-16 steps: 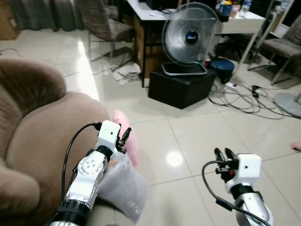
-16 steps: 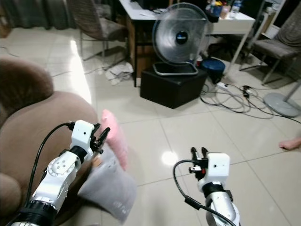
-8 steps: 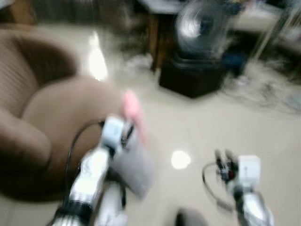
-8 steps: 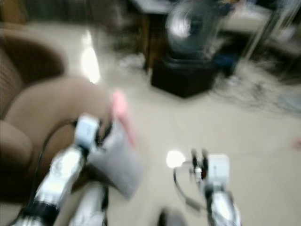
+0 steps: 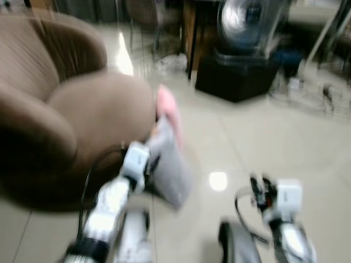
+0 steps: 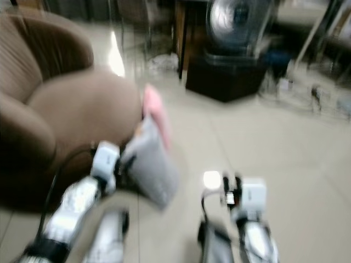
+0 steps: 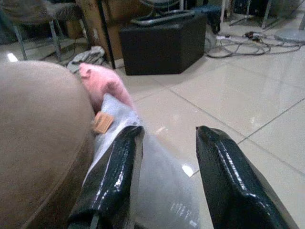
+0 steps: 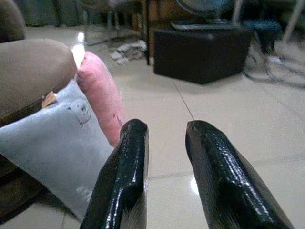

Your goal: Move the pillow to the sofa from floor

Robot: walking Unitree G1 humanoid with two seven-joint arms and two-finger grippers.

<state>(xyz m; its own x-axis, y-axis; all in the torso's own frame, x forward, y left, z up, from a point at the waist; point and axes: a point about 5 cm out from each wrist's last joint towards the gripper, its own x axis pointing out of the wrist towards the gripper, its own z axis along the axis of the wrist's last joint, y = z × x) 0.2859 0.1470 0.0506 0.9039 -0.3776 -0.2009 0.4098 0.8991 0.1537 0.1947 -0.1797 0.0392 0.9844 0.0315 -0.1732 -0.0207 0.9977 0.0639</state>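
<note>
The grey pillow [image 5: 169, 164], with a separate pink one behind it, stands on the floor leaning against the side of the brown sofa [image 5: 82, 109]. The head views are blurred. My left gripper [image 5: 152, 164] is at the grey pillow near the sofa. In the left wrist view the left gripper [image 7: 169, 133] is open, with the grey pillow [image 7: 157, 181] right beyond its fingers. My right gripper [image 5: 259, 183] hangs over bare floor to the right of the pillow. It is open with nothing between its fingers [image 8: 135, 157], and the pillow [image 8: 57, 143] lies off to one side of it.
A fan [image 5: 247, 22] stands on a black box [image 5: 236, 82] straight ahead. Cables [image 5: 318, 93] trail over the tiles at the right. A crumpled cloth [image 5: 173, 63] lies by a dark desk leg. Glossy tiled floor [image 5: 274, 137] spreads between pillow and box.
The whole view has swung and blurred, so the camera has moved; more of the sofa shows. My left gripper now sits lower on the grey pillow.
</note>
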